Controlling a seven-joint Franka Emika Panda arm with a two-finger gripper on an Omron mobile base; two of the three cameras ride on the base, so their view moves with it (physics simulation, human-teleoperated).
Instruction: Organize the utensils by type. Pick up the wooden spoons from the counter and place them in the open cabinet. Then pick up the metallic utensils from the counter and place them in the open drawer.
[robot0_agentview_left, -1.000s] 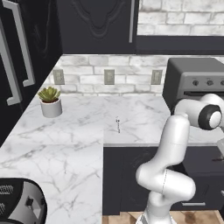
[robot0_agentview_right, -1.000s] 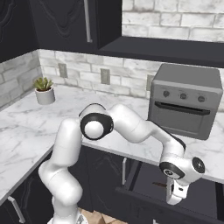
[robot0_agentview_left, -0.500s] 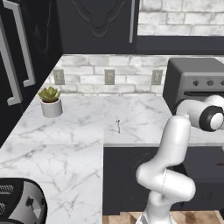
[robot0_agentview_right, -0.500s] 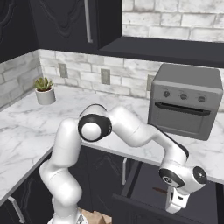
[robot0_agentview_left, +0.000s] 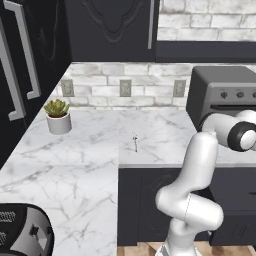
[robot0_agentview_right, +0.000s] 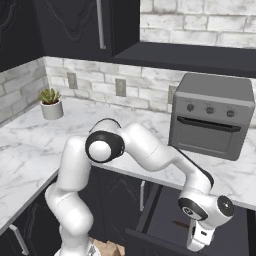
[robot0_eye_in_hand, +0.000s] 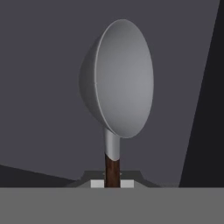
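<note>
The ladle (robot0_eye_in_hand: 118, 83), grey round head on a dark reddish handle, is clamped by that handle between the nearly closed fingers of the gripper (robot0_eye_in_hand: 112, 183), its bowl pointing away from the hand toward a flat dark surface, judged to be the floor of the open drawer (robot0_agentview_right: 165, 222). In the right base view the gripper (robot0_agentview_right: 199, 240) sits low over that drawer, below the edge of the counter (robot0_agentview_right: 30, 135). Against the pictures of a second and half a second earlier, the hand has moved outward from the counter together with the drawer, which now stands further open, while the grip has stayed as tight as it was; the ladle is therefore judged to be in the last stretch of delivery, not yet released. A short reddish-brown piece shows just beside the hand; it is the ladle's handle sticking out of the grip. Count of utensils: one ladle in hand; one thin silver utensil (robot0_agentview_left: 135, 142) alone on the counter near its front edge, in the same spot as before, its transfer outstanding. Wooden spoons counted on the counter: none. Other items: one potted plant (robot0_agentview_left: 58, 116), one toaster oven (robot0_agentview_right: 212, 115), three wall outlets.
</note>
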